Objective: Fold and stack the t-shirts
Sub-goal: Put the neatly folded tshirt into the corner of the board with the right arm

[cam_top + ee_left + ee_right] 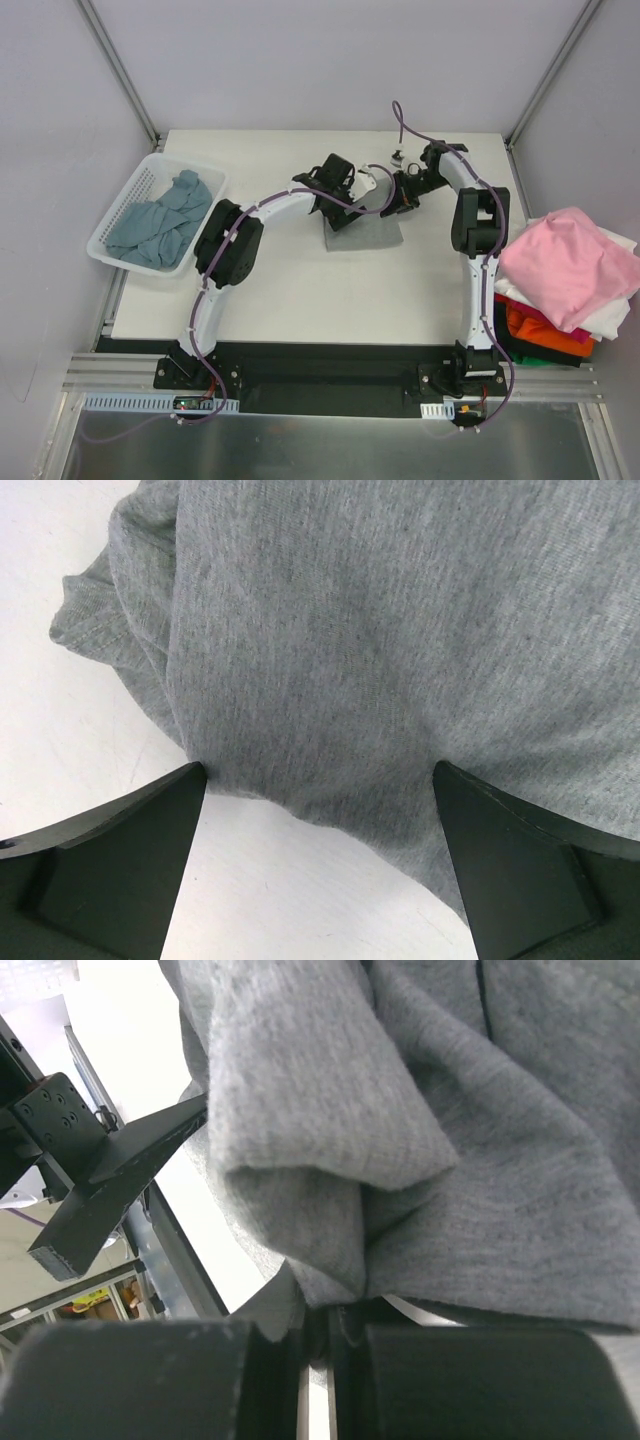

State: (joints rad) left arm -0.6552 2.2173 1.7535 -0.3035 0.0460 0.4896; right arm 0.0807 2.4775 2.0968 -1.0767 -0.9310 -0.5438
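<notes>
A light heather-grey t-shirt (pixel 366 234) lies partly folded at the table's middle. My left gripper (pixel 338 200) is at its left far corner. In the left wrist view it (pixel 318 780) is open, its two fingers straddling the shirt's edge (pixel 380 680) with the cloth lying between the tips. My right gripper (pixel 398 197) is at the shirt's right far corner. In the right wrist view it (pixel 330 1325) is shut on a bunched fold of the grey shirt (pixel 330 1130). A dusty blue-teal t-shirt (pixel 160 222) lies crumpled in the basket. A pink t-shirt (pixel 568 262) tops a pile at the right.
The white slatted basket (pixel 112 222) stands at the table's left edge. The pile at the right edge holds white (pixel 610 318), orange (pixel 540 335) and red cloth under the pink one. One left gripper finger (pixel 120 1170) shows in the right wrist view, close to the fold.
</notes>
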